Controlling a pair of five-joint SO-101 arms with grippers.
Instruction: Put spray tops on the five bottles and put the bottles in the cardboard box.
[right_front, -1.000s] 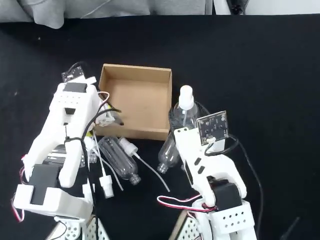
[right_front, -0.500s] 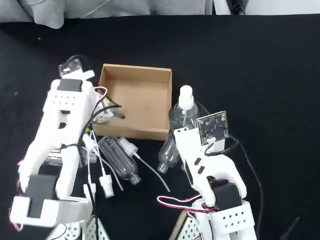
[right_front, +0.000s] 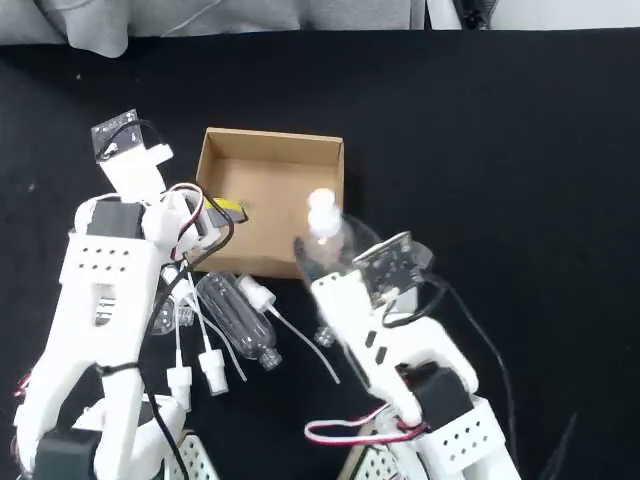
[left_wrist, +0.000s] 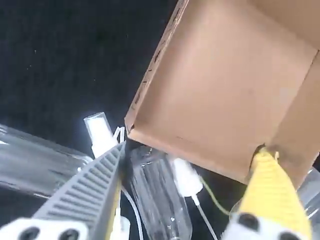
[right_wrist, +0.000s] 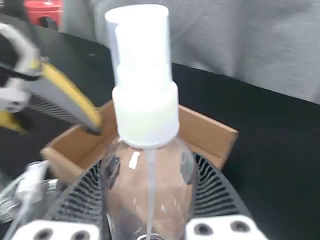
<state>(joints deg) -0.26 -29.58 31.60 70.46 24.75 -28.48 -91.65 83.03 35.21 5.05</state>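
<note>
At box (right_front: 270, 200) 4 o'clock, I see the right gripper (right_wrist: 150, 172), fingers clamped on a capped bottle (right_wrist: 145, 120), upright over the rim. Left gripper (left_wrist: 192, 147) at box 8 o'clock corner, fingers spread, holding nothing. On the surface (right_front: 500, 150) at box 6 o'clock lie loose bottles (right_front: 238, 320) and spray tops (right_front: 212, 372).

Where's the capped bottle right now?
In the high view, the clear plastic bottle with the white spray top stands upright in the right tool, at the near right corner of the brown cardboard box.
</note>
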